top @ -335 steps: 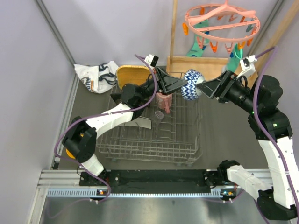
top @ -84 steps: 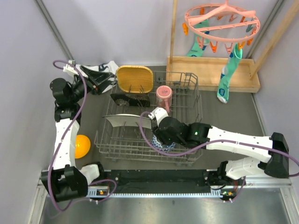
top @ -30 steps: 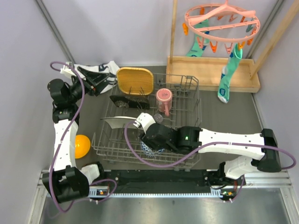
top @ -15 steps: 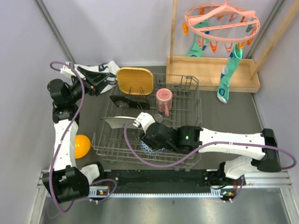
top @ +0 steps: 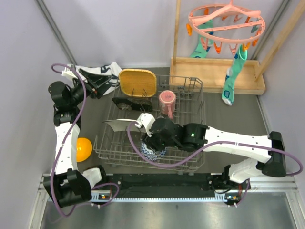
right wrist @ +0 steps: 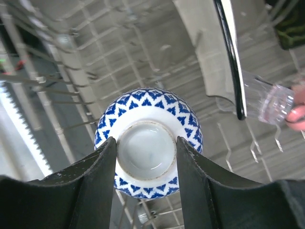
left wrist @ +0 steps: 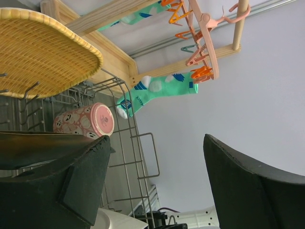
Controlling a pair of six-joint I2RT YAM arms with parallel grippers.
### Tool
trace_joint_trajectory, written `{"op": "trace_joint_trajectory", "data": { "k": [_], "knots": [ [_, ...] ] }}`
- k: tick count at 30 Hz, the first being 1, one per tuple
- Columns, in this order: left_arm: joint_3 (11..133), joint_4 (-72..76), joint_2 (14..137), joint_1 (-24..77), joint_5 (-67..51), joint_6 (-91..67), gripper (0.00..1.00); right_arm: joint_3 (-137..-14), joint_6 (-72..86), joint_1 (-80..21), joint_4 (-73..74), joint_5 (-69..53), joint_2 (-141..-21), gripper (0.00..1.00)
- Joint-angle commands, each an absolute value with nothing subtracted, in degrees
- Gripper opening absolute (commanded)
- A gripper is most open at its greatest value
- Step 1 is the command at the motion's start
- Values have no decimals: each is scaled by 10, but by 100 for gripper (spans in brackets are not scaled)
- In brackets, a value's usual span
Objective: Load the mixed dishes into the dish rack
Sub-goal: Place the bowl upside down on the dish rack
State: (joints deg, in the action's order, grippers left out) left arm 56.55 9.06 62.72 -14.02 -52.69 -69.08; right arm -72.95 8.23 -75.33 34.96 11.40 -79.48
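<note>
My right gripper is shut on the foot ring of the blue-white patterned bowl, which hangs upside down low inside the dish rack's front part; from above the bowl peeks out under the wrist. In the rack stand the yellow plate, the black floral plate, the pale plate, the pink cup and the small clear glass. The orange bowl lies on the table left of the rack. My left gripper is open and empty, raised at the far left.
A white printed cloth lies behind the left gripper. At the back right stand a wooden tray and a pink peg hanger with teal socks. Upright prongs surround the bowl.
My right gripper, still holding the bowl, has moved far down and forward into the front part of the rack. The left arm has moved away to the far left and its gripper has opened.
</note>
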Motion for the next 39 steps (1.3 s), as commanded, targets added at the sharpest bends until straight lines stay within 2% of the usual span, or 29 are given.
{"op": "trace_joint_trajectory", "data": {
  "k": [1,11,39],
  "knots": [
    [557,124,613,-145,-529,-688,83,-773,58,-744,326,3,-739,0],
    [557,123,616,-147,-527,-687,83,-774,4,-713,326,-74,-751,0],
    [553,114,624,-154,-532,-673,83,-802,-37,-686,315,-91,-819,0]
  ]
}}
